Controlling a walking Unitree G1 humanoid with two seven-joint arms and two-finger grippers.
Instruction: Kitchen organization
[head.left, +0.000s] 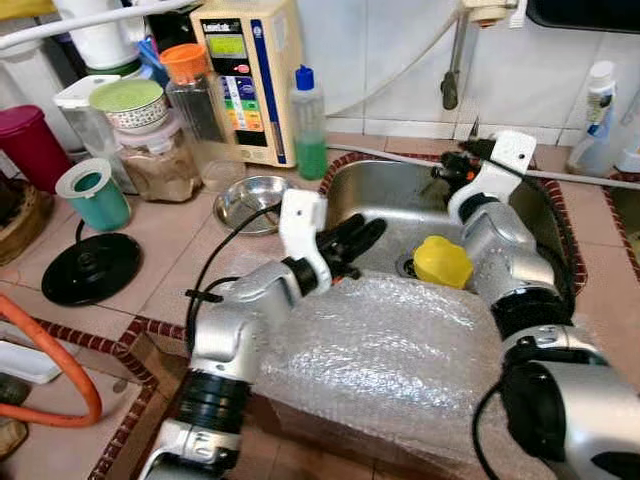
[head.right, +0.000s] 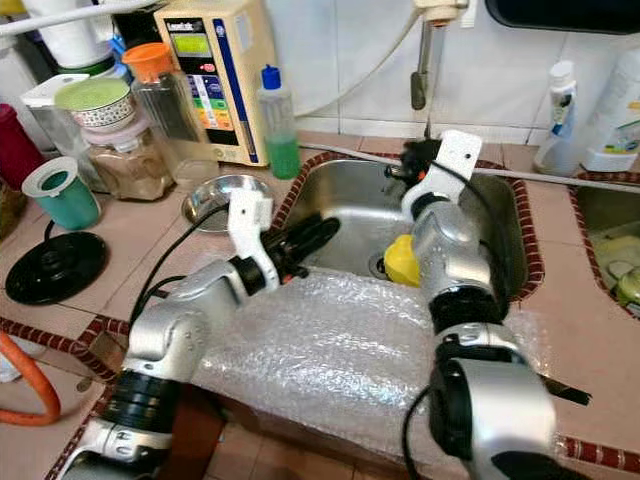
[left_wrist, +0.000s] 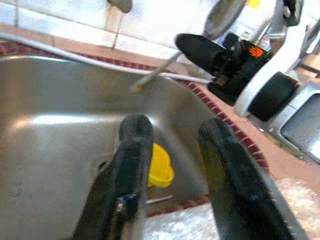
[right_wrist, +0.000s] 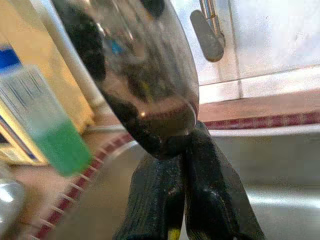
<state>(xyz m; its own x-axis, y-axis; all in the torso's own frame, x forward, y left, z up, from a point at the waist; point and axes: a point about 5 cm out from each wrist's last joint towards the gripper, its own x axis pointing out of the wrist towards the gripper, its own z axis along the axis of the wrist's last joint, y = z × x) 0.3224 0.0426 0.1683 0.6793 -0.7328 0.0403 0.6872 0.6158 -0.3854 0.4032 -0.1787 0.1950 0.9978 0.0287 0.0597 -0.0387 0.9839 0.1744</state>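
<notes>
A steel sink (head.left: 385, 195) is set into the tiled counter, and a yellow plastic piece (head.left: 442, 262) lies by its drain. My left gripper (head.left: 360, 235) hangs open over the sink's left side, with nothing between its fingers (left_wrist: 134, 150). My right gripper (head.left: 455, 165) is over the far part of the sink, below the tap, and is shut on a metal spoon (right_wrist: 145, 85). The spoon's bowl (left_wrist: 220, 17) points up toward the wall. Bubble wrap (head.left: 400, 350) covers the counter's front edge under both arms.
Left of the sink are a small steel bowl (head.left: 250, 200), a green soap bottle (head.left: 308, 125), a water ioniser (head.left: 245, 75), jars, a teal cup (head.left: 92, 192) and a black disc (head.left: 90, 268). The tap (head.left: 455, 60) hangs above the sink. Bottles (head.left: 598, 100) stand at the right. An orange hose (head.left: 60, 370) runs at the lower left.
</notes>
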